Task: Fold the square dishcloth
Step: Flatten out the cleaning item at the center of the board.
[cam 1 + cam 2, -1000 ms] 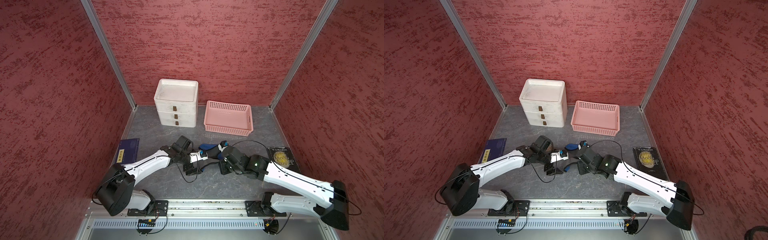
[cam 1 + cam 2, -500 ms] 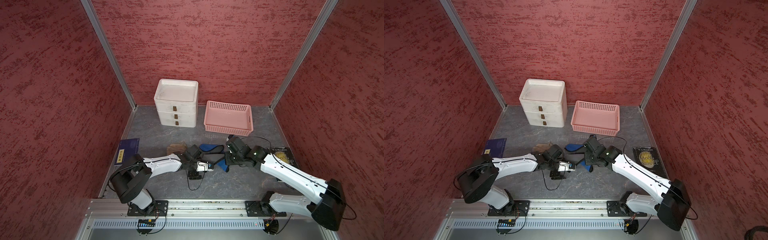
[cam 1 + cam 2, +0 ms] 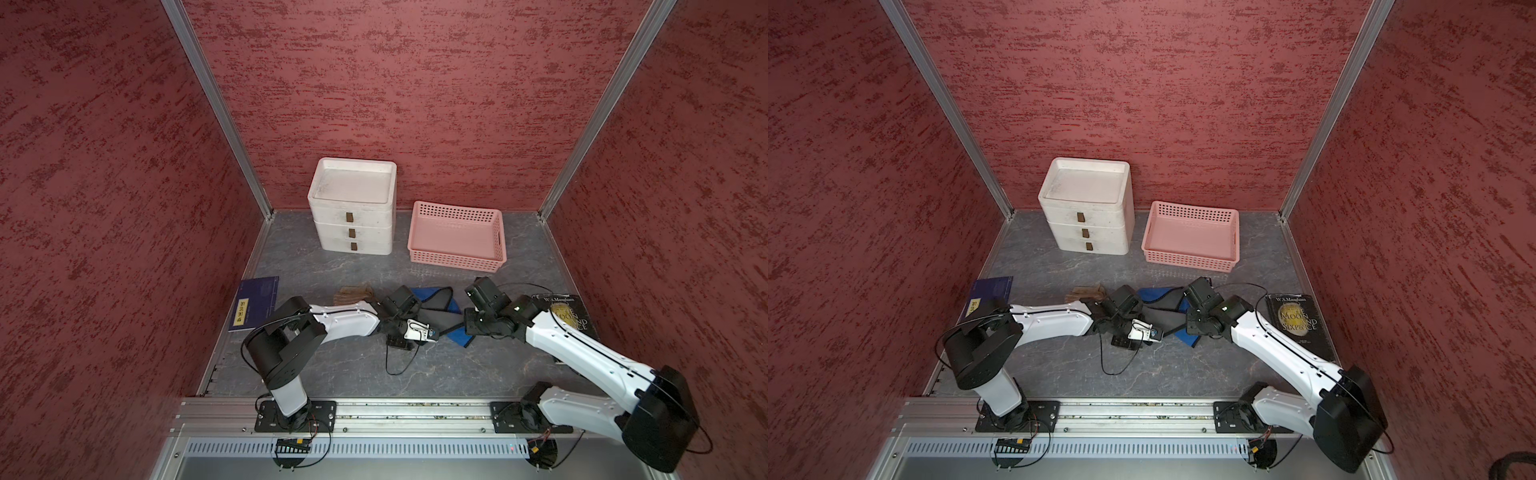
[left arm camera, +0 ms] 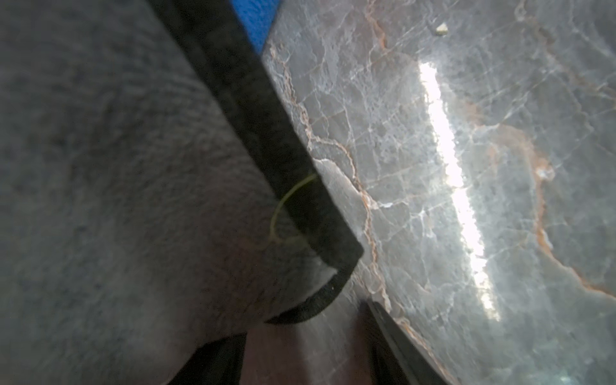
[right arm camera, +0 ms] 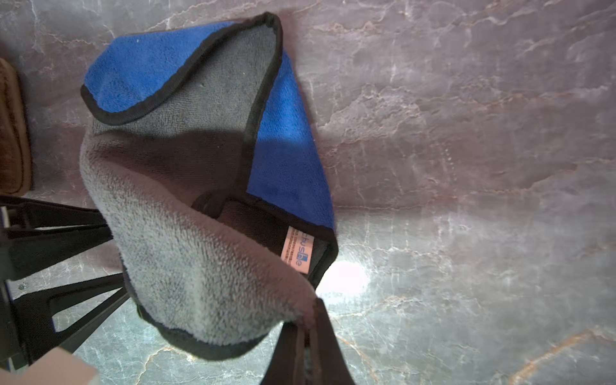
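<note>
The dishcloth (image 3: 436, 309), blue on one face and grey on the other with black binding, lay rumpled in the middle of the marbled table (image 3: 332, 266). It was nearer than the white drawer unit (image 3: 353, 216) and the pink basket (image 3: 457, 259), which stood by the far wall.

Both arms were stretched low over it, almost wrist to wrist. The left arm (image 3: 345, 322) stood up from its base on the near rail, bent sharply, and ran nearly level to the right, with its wrist over the cloth's left part. The left gripper (image 5: 116, 258) had its jaws partly apart, one finger on each side of the grey edge. In the left wrist view a bound corner sat in the gap, and I could not see it pinched.

The right arm (image 3: 582, 353) reached left and away from its base, the forearm sloping down to the cloth's right side. The right gripper (image 5: 308, 320) was closed tight on a grey edge, which was drawn up off the table to its fingers.

A brown cloth (image 3: 353, 293) lay just left of the dishcloth, and a blue booklet (image 3: 255, 303) lay by the left wall. A Maugham paperback (image 3: 1300, 324) lay at the right, beside the right forearm.
</note>
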`<action>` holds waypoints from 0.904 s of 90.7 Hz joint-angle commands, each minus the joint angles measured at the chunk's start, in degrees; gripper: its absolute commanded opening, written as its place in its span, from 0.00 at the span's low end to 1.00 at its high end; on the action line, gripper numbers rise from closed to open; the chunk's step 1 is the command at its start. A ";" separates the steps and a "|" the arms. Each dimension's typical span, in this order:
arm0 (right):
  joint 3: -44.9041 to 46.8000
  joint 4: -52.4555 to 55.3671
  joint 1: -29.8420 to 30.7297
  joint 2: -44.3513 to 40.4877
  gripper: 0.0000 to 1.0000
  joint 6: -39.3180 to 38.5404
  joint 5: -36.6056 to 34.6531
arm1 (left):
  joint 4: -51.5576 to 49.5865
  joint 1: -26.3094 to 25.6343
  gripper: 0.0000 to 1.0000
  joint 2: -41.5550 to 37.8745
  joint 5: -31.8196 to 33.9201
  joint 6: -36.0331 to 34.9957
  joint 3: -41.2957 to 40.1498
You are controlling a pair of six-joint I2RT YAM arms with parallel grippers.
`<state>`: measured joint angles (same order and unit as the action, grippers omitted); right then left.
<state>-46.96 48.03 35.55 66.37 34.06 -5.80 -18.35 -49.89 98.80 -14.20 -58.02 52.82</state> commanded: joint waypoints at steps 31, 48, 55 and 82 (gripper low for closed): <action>-0.22 -0.09 -2.13 -0.58 0.00 -0.85 -0.37 | -4.55 -0.35 0.00 -4.16 -3.05 -1.66 -0.54; -1.61 1.42 -2.64 -0.97 0.00 -0.66 -1.55 | -10.13 0.71 0.00 -9.94 -4.54 -2.53 -1.29; -2.04 1.79 -3.03 -0.48 0.00 -0.89 -1.97 | -11.33 0.23 0.00 -10.29 -4.49 -3.70 -1.87; -2.30 2.52 -3.54 0.78 0.00 -0.89 -2.17 | -7.84 -1.64 0.58 -5.62 -5.03 -9.83 -1.51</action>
<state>-47.53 49.47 32.84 66.92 33.78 -6.11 -27.46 -50.89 90.89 -17.02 -63.79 51.68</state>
